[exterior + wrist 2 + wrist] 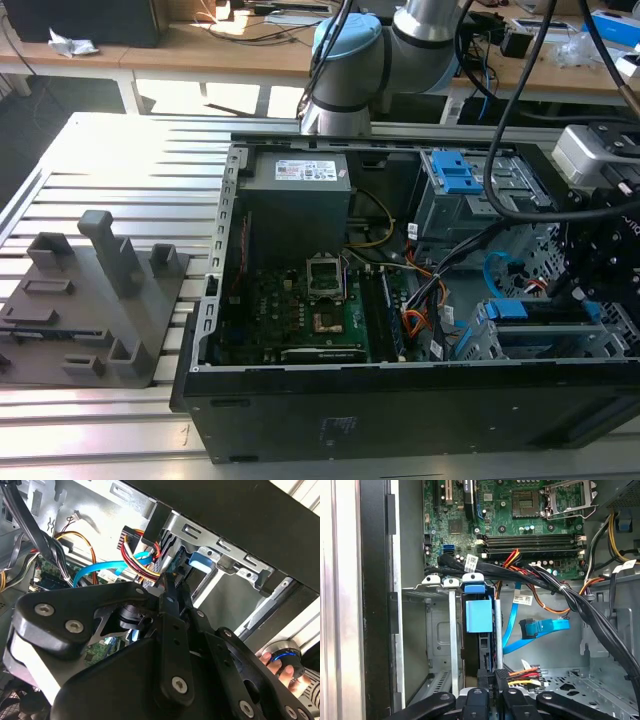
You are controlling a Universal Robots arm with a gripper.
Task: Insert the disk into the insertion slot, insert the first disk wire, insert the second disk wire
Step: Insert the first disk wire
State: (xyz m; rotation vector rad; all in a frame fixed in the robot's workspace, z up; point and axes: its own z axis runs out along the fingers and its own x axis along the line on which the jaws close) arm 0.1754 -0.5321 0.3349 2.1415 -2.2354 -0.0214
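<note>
So the whole thing sits on a ribbed aluminium desk (110, 150), with wooden desks and loose cable clutter along the back of the room. The biggest item is the black PC case (400, 410), lying on its side with the panel off. The robot arm (350, 60) reaches over it from behind. On the exterior view's left, a grey plastic fixture (100, 300) with upright posts sits on the desk. Inside the case, the power supply (295, 215) has a white printed label (305, 171), but I can't make out the text. Below it is the green motherboard (290, 305). Over on the exterior view's right there's a taller cage with a blue latch (455, 172), and nearer the camera is the insertion slot (560, 345). The disk (479, 616) is already seated in it, with its blue carrier facing out. The pincer (493, 675) is down in that corner, jaws narrow and pinched on the dark plug of the first disk wire (524, 672), right at the disk's edge. The second disk wire (545, 626) loops just beside it, and its plug hangs free, apart from the disk. A thick black cable bundle (580, 605) crosses above both wires. The cables carry small white tags (522, 599) whose print I can't read. In the second wrist view, a person's hand (282, 672) grips a small device with a blue ring outside the case.
</note>
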